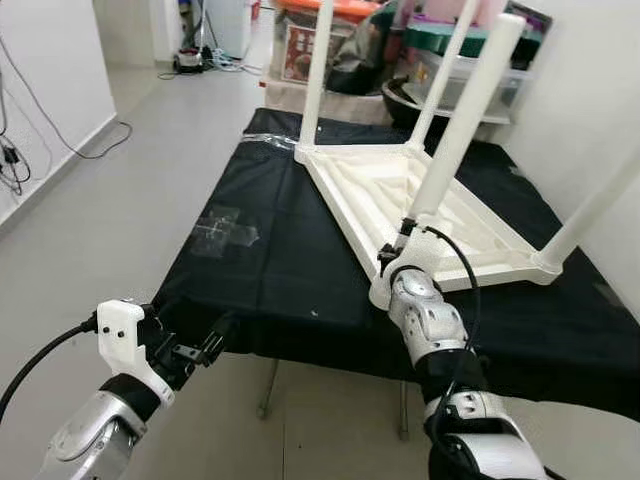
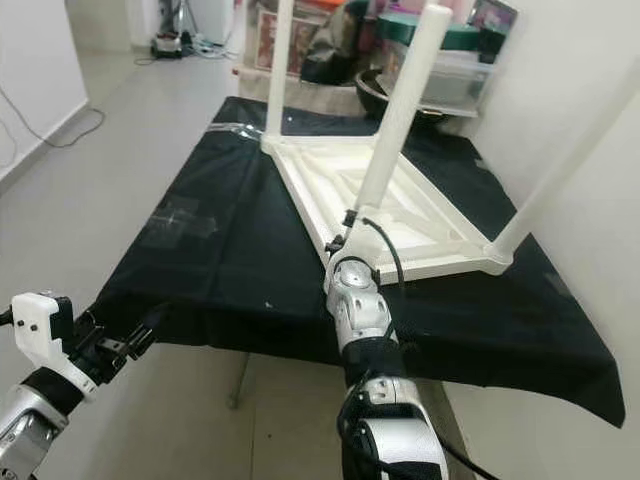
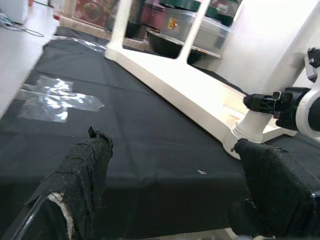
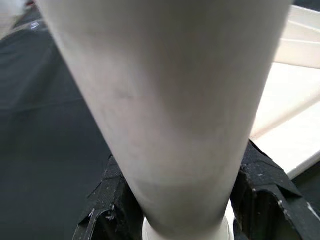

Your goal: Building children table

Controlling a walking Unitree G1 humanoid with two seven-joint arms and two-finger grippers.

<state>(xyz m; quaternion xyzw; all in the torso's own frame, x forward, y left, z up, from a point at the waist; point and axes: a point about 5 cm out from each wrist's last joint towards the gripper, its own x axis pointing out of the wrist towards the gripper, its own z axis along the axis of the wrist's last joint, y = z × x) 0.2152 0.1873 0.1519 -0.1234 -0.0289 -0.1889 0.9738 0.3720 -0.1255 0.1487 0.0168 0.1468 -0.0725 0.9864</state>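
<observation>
A white children's table (image 1: 372, 190) lies upside down on a work table draped in black cloth (image 1: 280, 260), with its legs pointing up. My right gripper (image 1: 398, 243) is at the base of the nearest leg (image 1: 462, 125), shut on it. In the right wrist view the leg (image 4: 165, 100) is held between both black fingers (image 4: 107, 200). My left gripper (image 1: 213, 343) hangs low off the cloth's front left corner. It is open, and its padded fingers (image 3: 85, 170) are wide apart with nothing between them.
A patch of clear tape (image 1: 222, 230) sticks to the cloth at the left. Boxes, pots and bins (image 1: 450, 55) crowd the far end. A white wall (image 1: 590, 80) runs close along the right. Cables (image 1: 60, 140) trail over the grey floor at the left.
</observation>
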